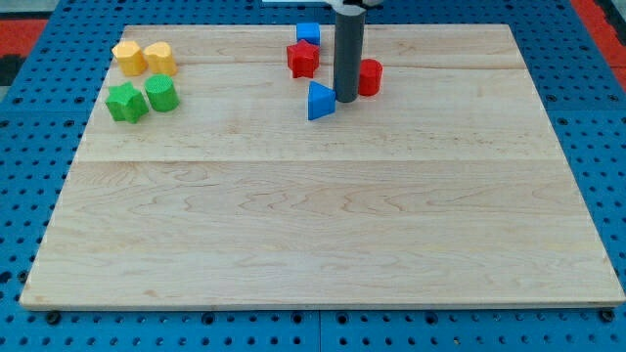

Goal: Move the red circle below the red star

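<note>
So we've got our rod planted near the view's top middle of the wooden board (293, 244), and my tip (346, 101) sits right between the blue triangle (320, 101) and the red circle (370, 77). It looks like it's touching the circle's left side, or just about, and it's just beside the triangle's right edge too. No claw on this thing, it's a plain rod, so it isn't holding anything, only resting against blocks.

The red circle sits to the right of the red star (303, 60) and a bit lower, with the rod standing between them. A blue cube (308, 33) is tucked just above the star, looks like touching.

Over at the view's top left we see two yellow blocks (144, 58) side by side, with a green star (126, 102) and a green round block (161, 94) right below them.
</note>
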Controlling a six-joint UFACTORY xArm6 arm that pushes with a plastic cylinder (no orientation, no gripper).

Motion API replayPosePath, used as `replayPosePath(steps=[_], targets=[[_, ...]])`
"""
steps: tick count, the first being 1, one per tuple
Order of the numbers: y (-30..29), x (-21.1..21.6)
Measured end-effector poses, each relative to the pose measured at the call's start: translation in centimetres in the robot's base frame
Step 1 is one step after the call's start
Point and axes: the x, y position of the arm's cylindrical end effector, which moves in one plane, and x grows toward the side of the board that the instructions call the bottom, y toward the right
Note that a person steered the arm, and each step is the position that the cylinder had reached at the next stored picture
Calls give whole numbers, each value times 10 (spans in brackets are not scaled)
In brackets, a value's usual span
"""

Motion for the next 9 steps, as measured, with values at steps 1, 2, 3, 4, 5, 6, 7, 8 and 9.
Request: replayPosePath(steps=[1,2,3,4,5,6,7,8,9], targets=[[52,-4],[56,-25],[48,-32],[73,-40],[63,-55],[37,-45],[22,-39],[39,-60],[16,-63]])
